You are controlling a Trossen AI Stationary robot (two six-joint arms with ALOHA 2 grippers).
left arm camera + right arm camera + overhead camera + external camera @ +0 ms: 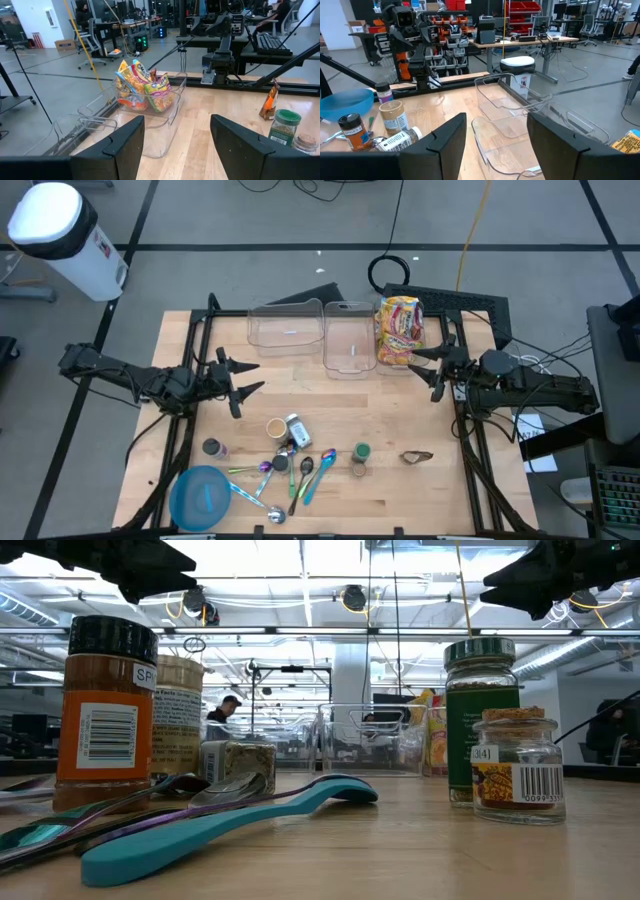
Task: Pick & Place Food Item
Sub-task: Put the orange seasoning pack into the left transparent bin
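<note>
Two grippers are hovering above our bench (420, 490): we are holding the left gripper (243, 379) released and empty at the left side, and the right gripper (428, 369) likewise spread with nothing in it on the right. Farther back, the snack bags (399, 330) are standing at the back edge, inside a clear bin (349, 337).

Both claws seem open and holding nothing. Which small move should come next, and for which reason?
Probably the right claw should move toward the yellow-and-red snack bags at the table's far side and descend over them. It is open, empty, and already beside them, while the left claw waits open across the table. The clear plastic bins next to the bags look empty, so no food has been placed in those yet.
</note>
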